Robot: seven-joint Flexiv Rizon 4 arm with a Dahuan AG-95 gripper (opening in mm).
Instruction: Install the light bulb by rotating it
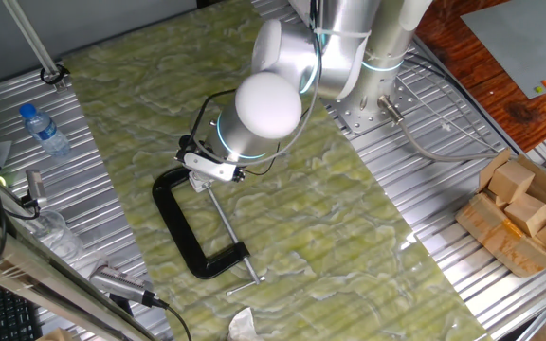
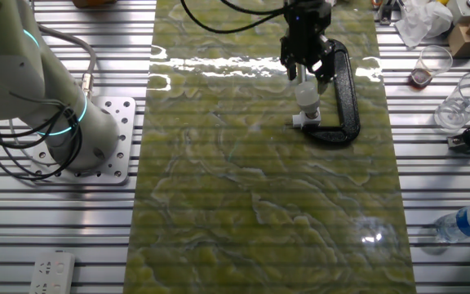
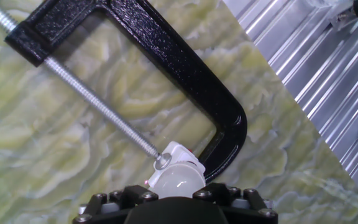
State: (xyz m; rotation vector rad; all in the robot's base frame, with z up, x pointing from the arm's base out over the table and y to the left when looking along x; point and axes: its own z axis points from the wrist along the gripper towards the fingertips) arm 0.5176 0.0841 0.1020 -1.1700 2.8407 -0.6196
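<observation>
The light bulb [image 3: 176, 182], a small matte white globe, stands in a white socket [image 3: 180, 155] held between the screw tip and the jaw of a black C-clamp [image 3: 166, 56] lying on the green mat. In the other fixed view my gripper [image 2: 307, 77] comes down from above over the bulb [image 2: 307, 96], with its fingers [image 2: 292, 67] against the bulb's sides, and it looks shut on it. In the hand view the bulb fills the gap between the black finger blocks. In the one fixed view the arm hides the bulb; only the clamp [image 1: 183, 223] shows.
The clamp's long threaded screw [image 3: 86, 93] runs across the mat. A water bottle [image 1: 44, 128] and a plastic cup [image 2: 432, 64] stand on the metal table beside the mat. A box of wooden blocks [image 1: 524, 213] sits at the right. The arm base [image 2: 96, 143] is bolted nearby.
</observation>
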